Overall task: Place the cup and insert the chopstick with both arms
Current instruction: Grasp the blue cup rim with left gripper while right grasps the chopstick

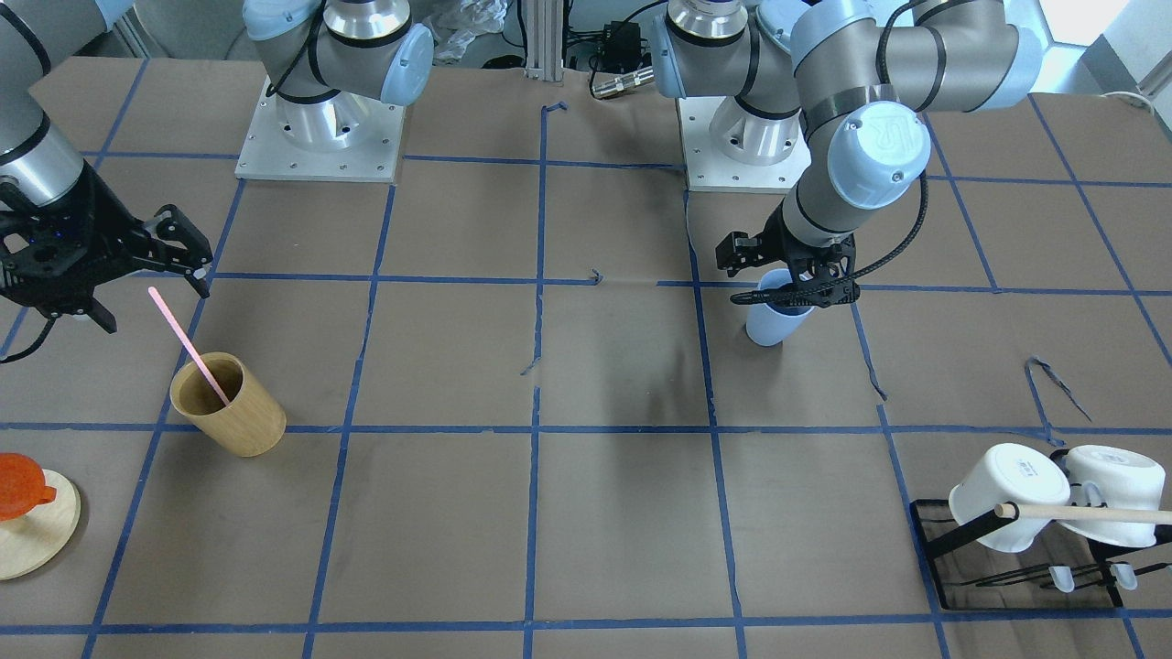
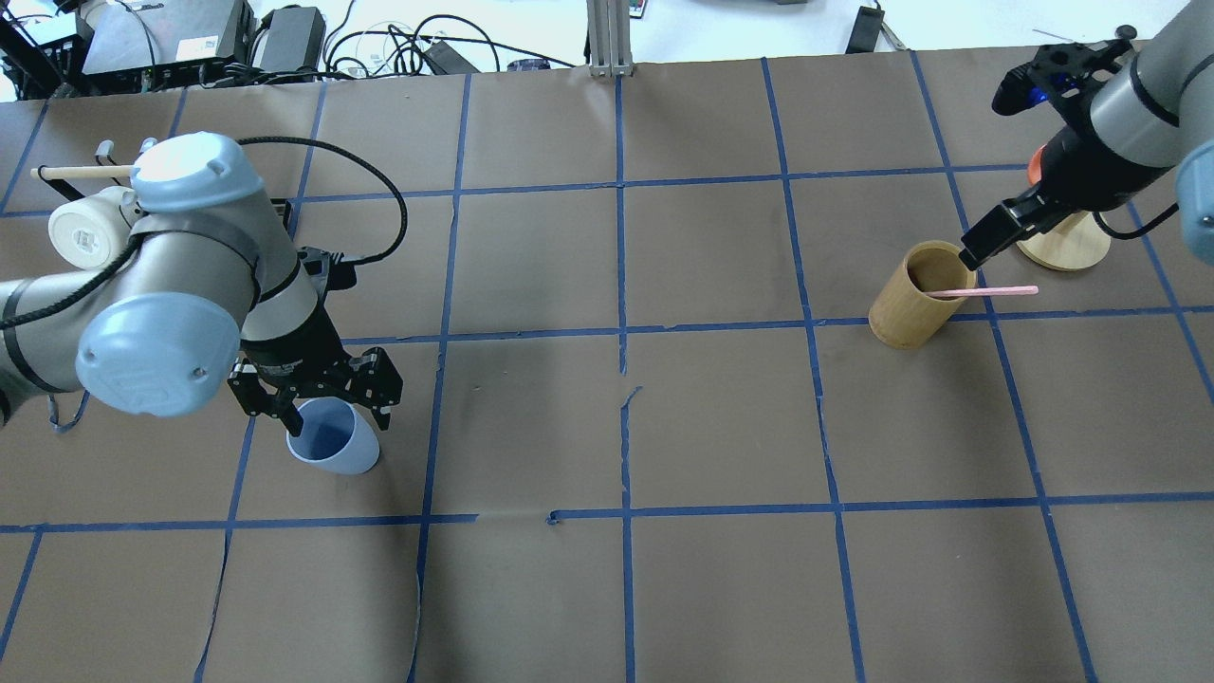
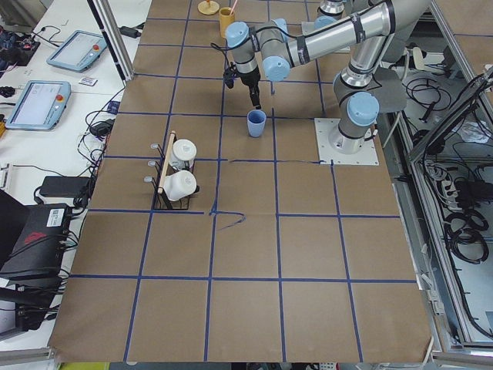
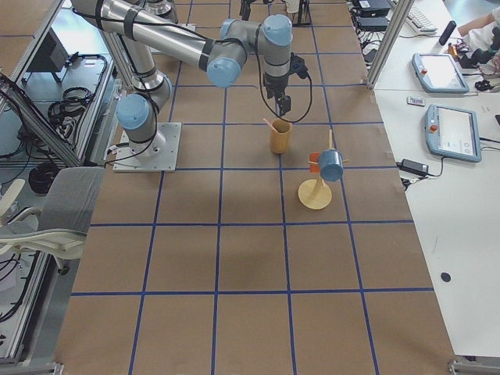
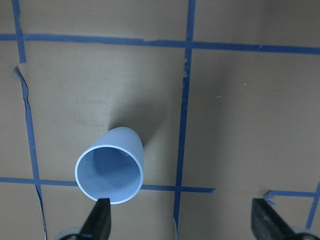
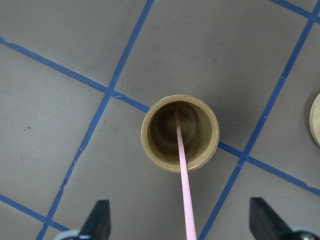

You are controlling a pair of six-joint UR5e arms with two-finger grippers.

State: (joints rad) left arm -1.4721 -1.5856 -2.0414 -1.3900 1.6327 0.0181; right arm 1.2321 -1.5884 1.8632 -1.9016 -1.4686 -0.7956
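The light-blue cup [image 2: 332,444] stands upright on the brown paper at the robot's left; it also shows in the front view [image 1: 776,320] and the left wrist view [image 5: 110,172]. My left gripper [image 2: 318,389] hovers just above it, open and empty, with one fingertip [image 5: 102,220] near the rim. The pale-pink chopstick [image 1: 188,346] leans inside a tan wooden cup [image 1: 229,405] at the robot's right. My right gripper [image 6: 182,225] is open above that cup. The chopstick [image 6: 182,185] runs up toward its fingers without touching either.
A black rack with white mugs [image 1: 1035,494] and a light wooden rod [image 1: 1090,513] stands at the robot's far left. A round wooden stand [image 1: 37,535] with an orange cup [image 1: 18,485] is beyond the wooden cup. Blue tape lines grid the paper.
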